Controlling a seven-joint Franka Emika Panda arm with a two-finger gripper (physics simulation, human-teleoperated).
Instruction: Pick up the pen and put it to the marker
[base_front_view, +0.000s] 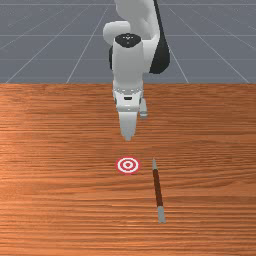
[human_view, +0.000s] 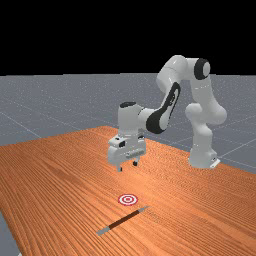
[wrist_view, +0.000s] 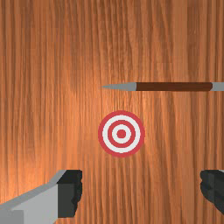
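In the far view my gripper (human_view: 128, 166) hangs above the table, fingers apart, with nothing between them. The wrist view shows the gripper (wrist_view: 141, 190) open wide. A pen (base_front_view: 158, 187) with a brown barrel, grey tip and grey end lies flat on the wood, at the front view's right of the marker; the pen (human_view: 122, 220) is also below the gripper in the far view. The marker (base_front_view: 128, 165), a flat red-and-white ringed target, lies beside the pen's tip, not touching it. In the wrist view the marker (wrist_view: 121, 134) is nearer the fingers than the pen (wrist_view: 174, 86).
The orange-brown wooden table (base_front_view: 60, 150) spreads around the pen and marker. The far view shows the table's left edge and the arm's base (human_view: 202, 157) standing at the back right.
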